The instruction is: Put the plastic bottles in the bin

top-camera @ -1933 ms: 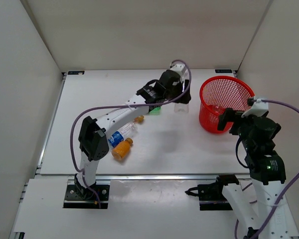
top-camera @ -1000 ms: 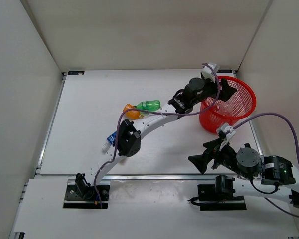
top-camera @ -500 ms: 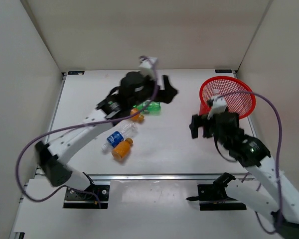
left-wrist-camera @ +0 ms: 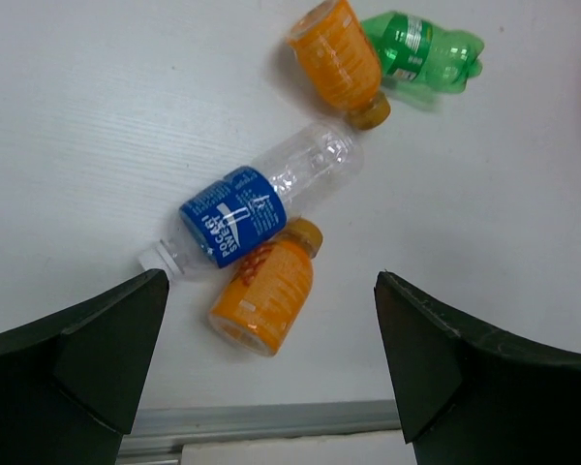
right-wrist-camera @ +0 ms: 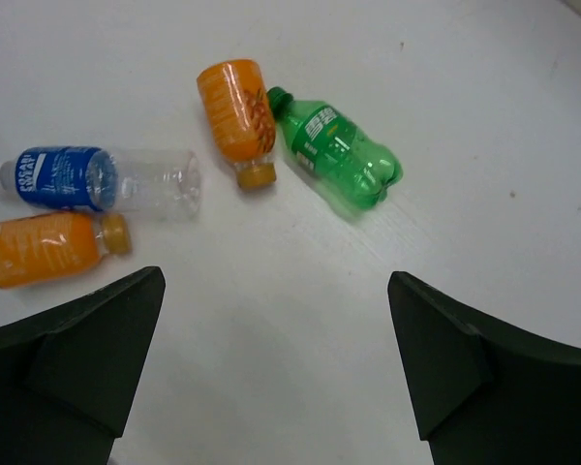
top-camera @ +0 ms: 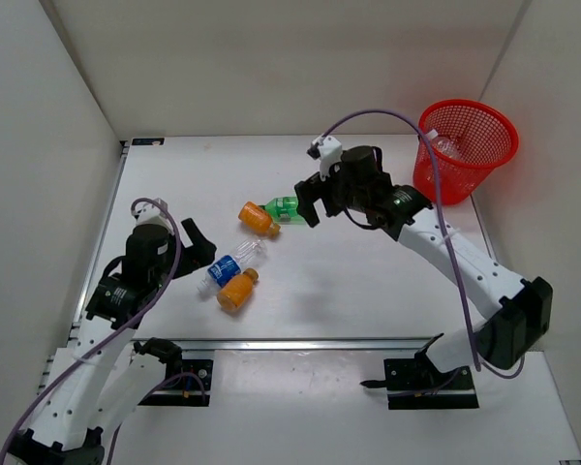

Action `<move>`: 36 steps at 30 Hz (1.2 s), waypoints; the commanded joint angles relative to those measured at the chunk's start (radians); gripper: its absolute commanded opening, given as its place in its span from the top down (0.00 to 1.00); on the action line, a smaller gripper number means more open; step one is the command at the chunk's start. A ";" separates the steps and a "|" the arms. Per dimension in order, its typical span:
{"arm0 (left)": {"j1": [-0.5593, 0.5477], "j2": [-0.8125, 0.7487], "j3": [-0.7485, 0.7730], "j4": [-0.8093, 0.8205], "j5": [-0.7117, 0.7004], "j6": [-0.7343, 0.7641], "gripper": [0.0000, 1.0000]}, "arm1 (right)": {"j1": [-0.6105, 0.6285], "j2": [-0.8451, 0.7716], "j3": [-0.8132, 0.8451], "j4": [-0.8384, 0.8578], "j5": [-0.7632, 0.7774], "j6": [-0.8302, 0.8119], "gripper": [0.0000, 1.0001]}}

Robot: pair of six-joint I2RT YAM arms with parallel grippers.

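Plastic bottles, four of them, lie loose on their sides on the white counter [top-camera: 368, 281], left of centre. There's a stubby orange plastic bottle [right-wrist-camera: 237, 121] with a green plastic bottle [right-wrist-camera: 337, 160] nosing its cap against it. Nearer the arms, a clear plastic bottle with a blue label [left-wrist-camera: 261, 208] rests against a second stubby orange bottle [left-wrist-camera: 263, 295]. A fifth, a pale clear bottle [top-camera: 446, 146], seems to be already down inside the round red mesh plastic bin [top-camera: 479, 174], which sits at the far right corner, well apart from the cluster. So the ones out here are simply waiting their turn, and being round and on their sides, they'll likely roll if nudged.

Now the arms. The right hand [right-wrist-camera: 276, 279] is out over the counter, its arm stretched long from the base toward the middle. It hovers near the green bottle, fingers spread wide, nothing between them. My read is that it's lining up on the green one or the orange next to it. With those two touching, a clean grip will need care not to drag the neighbour along.

The left hand [left-wrist-camera: 271, 281] gapes wide too, empty, held above the blue-label bottle and its orange partner, with the arm folded back on the left side. That near pair looks like its job, though the bin is a long reach from there.
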 commanded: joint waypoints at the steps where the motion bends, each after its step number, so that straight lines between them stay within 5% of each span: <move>1: -0.037 0.016 0.025 -0.082 -0.045 -0.010 0.01 | 0.011 0.067 0.053 0.081 -0.028 -0.115 0.02; 9: 0.006 0.036 0.005 -0.065 0.021 0.015 0.01 | -0.030 0.340 0.316 0.009 -0.025 -0.205 0.00; 13: 0.012 0.056 0.003 -0.063 0.020 0.039 0.01 | -0.038 0.417 0.392 -0.042 0.137 -0.199 0.01; 21: 0.015 0.098 -0.052 0.015 0.101 0.044 0.01 | -0.333 0.364 0.523 -0.057 0.461 -0.182 0.04; 30: 0.031 0.070 -0.100 0.055 0.115 -0.014 0.02 | -0.591 0.426 0.485 -0.005 0.285 -0.312 0.07; 36: 0.038 0.058 -0.116 0.062 0.100 -0.040 0.01 | -0.690 0.478 0.455 0.046 0.204 -0.335 0.20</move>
